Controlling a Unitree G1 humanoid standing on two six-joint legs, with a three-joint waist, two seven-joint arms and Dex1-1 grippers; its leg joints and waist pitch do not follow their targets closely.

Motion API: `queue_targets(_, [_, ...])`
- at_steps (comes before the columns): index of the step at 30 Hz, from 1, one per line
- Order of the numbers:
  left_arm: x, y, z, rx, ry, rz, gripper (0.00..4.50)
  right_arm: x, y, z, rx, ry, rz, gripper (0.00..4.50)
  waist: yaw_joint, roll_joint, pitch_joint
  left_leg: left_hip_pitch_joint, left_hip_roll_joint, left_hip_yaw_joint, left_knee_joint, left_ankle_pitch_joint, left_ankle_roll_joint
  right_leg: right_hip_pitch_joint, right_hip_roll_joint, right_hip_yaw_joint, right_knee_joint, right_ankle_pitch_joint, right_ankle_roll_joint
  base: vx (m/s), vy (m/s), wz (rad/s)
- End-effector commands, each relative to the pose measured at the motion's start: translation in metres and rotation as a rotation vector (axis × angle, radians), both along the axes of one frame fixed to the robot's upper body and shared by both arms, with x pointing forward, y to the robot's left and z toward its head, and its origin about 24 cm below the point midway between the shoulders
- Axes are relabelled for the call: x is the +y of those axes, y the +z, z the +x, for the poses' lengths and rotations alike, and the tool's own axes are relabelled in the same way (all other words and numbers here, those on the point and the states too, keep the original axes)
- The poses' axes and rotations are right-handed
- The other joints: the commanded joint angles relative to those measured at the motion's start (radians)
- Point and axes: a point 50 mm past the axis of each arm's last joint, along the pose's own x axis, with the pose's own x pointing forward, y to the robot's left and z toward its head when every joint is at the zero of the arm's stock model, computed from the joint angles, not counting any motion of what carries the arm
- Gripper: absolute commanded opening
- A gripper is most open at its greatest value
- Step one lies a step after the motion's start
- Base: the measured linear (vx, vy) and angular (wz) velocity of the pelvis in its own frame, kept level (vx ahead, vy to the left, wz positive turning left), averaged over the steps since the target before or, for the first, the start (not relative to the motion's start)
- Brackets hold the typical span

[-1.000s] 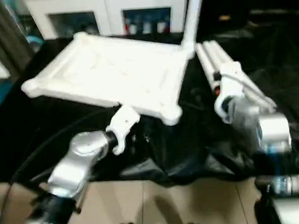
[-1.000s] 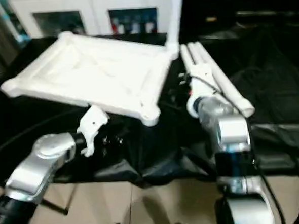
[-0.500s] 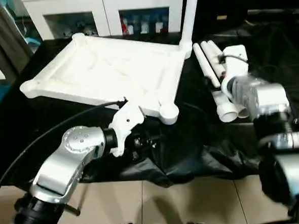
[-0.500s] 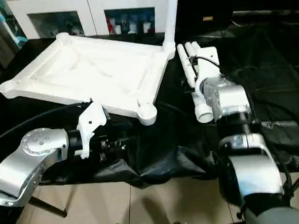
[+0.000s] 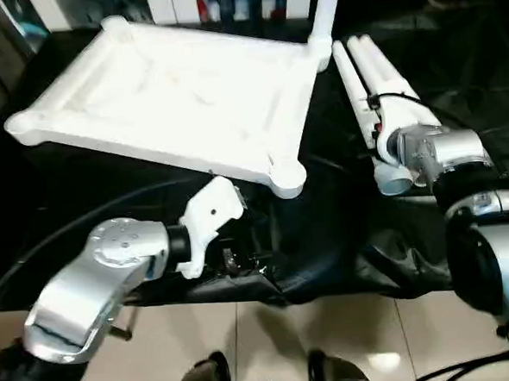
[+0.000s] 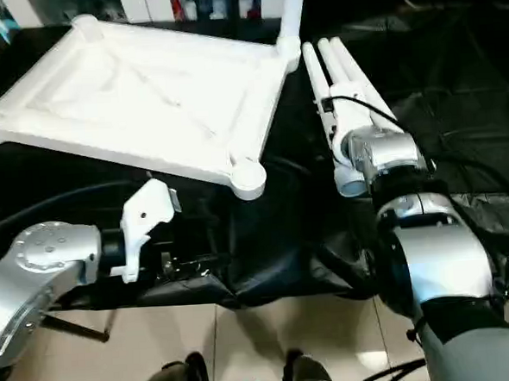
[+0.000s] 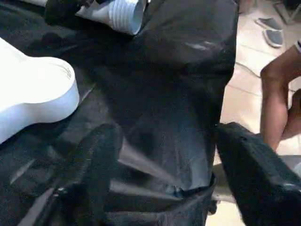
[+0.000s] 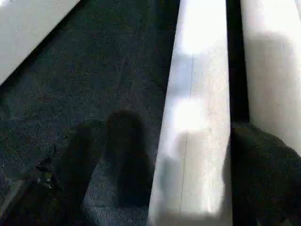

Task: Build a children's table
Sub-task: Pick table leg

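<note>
One tabletop (image 5: 171, 100) — four visible legs (image 5: 370, 80)

All-white table top (image 5: 171, 92) and white tube legs (image 5: 363, 63) sit on black cloth (image 5: 327, 246). Silver forearms, beige floor tiles (image 5: 273, 353) below.

Place: looking like an indoor test or demo room, not a lived-in home.
Work surface: a table (image 5: 31, 213) draped in crumpled black cloth (image 5: 328, 255) is filling the middle of the frame.
Floor: glossy beige tiles (image 5: 264, 345) are running along the bottom edge, reflecting light.
Back wall: a white cabinet (image 5: 161, 2) with glass doors is standing at the top, holding small bottles (image 5: 226, 0).
Cabling: black cables (image 5: 67, 228) are trailing across the lower left.
Bystander: a person's bare leg (image 7: 275, 99) is showing at the right of the left wrist view, with slippers (image 7: 273, 30) lying on the tiles in the upper right.
</note>
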Motion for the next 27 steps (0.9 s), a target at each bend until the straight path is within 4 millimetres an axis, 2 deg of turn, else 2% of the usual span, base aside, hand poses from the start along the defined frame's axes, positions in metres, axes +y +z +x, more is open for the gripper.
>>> queue_targets(1, [0.001,0.006,-0.004,-0.01,-0.013,0.004,3.86,-0.005,-0.012,-0.004,0.072,-0.006,-0.009,4.5,-0.002,0.001,-0.069,0.046,0.04,-0.015,-0.056,-0.077,0.089,0.053,-0.029,0.024,-0.034,0.045,-0.32,0.0,0.0,0.0])
queue_targets(2, [0.001,0.007,-0.006,-0.006,-0.029,0.011,4.13,-0.007,-0.014,-0.006,0.105,-0.017,0.003,4.5,-0.002,0.001,-0.064,0.049,0.041,-0.014,-0.058,-0.09,0.08,0.052,-0.029,0.025,-0.035,0.031,-0.323,0.0,0.0,0.0])
queue_targets(3, [0.0,0.008,-0.008,-0.002,-0.037,0.011,4.13,-0.008,-0.015,-0.007,0.12,-0.025,0.005,4.5,-0.002,-0.002,-0.061,0.05,0.041,-0.013,-0.059,-0.101,0.074,0.052,-0.03,0.026,-0.036,0.019,-0.323,0.0,0.0,0.0])
queue_targets(5, [-0.001,0.008,-0.01,0.008,-0.053,0.014,4.2,-0.01,-0.015,-0.008,0.146,-0.034,0.014,4.13,0.0,-0.001,-0.059,0.051,0.041,-0.012,-0.06,-0.115,0.066,0.052,-0.031,0.027,-0.037,-0.001,-0.322,0.0,0.0,0.0])
queue_targets(6, [-0.001,0.009,-0.011,0.013,-0.06,0.018,4.2,-0.011,-0.016,-0.009,0.156,-0.035,0.019,4.13,0.001,-0.001,-0.055,0.053,0.042,-0.011,-0.06,-0.121,0.057,0.05,-0.03,0.028,-0.037,-0.011,-0.322,0.0,0.0,0.0])
queue_targets(8, [-0.001,0.008,-0.013,0.027,-0.075,0.026,4.49,-0.012,-0.016,-0.01,0.179,-0.031,0.009,3.95,0.003,-0.002,-0.054,0.052,0.042,-0.011,-0.06,-0.115,0.051,0.051,-0.031,0.028,-0.036,-0.014,-0.323,0.0,0.0,0.0])
queue_targets(14, [-0.001,0.009,-0.012,0.02,-0.059,0.038,4.5,-0.01,-0.017,-0.01,0.201,-0.024,0.002,3.41,0.006,-0.009,-0.052,0.055,0.043,-0.008,-0.063,-0.148,0.035,0.05,-0.034,0.033,-0.041,-0.074,-0.307,0.0,0.0,0.0])
queue_targets(17, [0.0,0.012,-0.01,0.001,-0.038,0.033,4.5,-0.009,-0.018,-0.01,0.206,-0.025,0.007,3.24,0.006,-0.01,-0.058,0.058,0.043,-0.007,-0.062,-0.15,0.025,0.05,-0.033,0.035,-0.041,-0.079,-0.299,0.0,0.0,0.0])
queue_targets(21, [0.001,0.017,-0.005,-0.039,-0.011,0.028,4.5,-0.008,-0.017,-0.01,0.199,-0.047,0.031,3.0,0.006,-0.011,-0.057,0.057,0.042,-0.006,-0.062,-0.15,0.024,0.049,-0.034,0.036,-0.041,-0.077,-0.299,0.0,0.0,0.0])
queue_targets(22, [0.001,0.018,-0.004,-0.043,-0.01,0.028,4.5,-0.008,-0.017,-0.01,0.197,-0.052,0.039,2.9,0.007,-0.01,-0.063,0.057,0.042,-0.006,-0.06,-0.139,0.026,0.052,-0.033,0.036,-0.039,-0.062,-0.301,0.0,0.0,0.0])
queue_targets(23, [0.002,0.019,-0.003,-0.046,-0.009,0.029,4.5,-0.007,-0.017,-0.009,0.193,-0.061,0.053,2.77,0.009,-0.001,-0.071,0.058,0.04,-0.006,-0.057,-0.126,0.028,0.055,-0.033,0.035,-0.035,-0.045,-0.306,0.0,0.0,0.0])
queue_targets(25, [0.005,0.019,-0.001,-0.052,-0.005,0.034,4.5,-0.008,-0.016,-0.009,0.176,-0.092,0.081,2.67,0.009,-0.001,-0.075,0.057,0.04,-0.004,-0.054,-0.118,0.031,0.055,-0.031,0.034,-0.034,-0.02,-0.315,0.0,0.0,0.0])
queue_targets(27, [0.006,0.019,0.0,-0.058,0.001,0.04,4.5,-0.008,-0.013,-0.007,0.155,-0.113,0.124,2.44,0.013,0.004,-0.081,0.057,0.038,-0.003,-0.051,-0.114,0.033,0.057,-0.029,0.033,-0.03,0.004,-0.326,0.0,0.0,0.0])
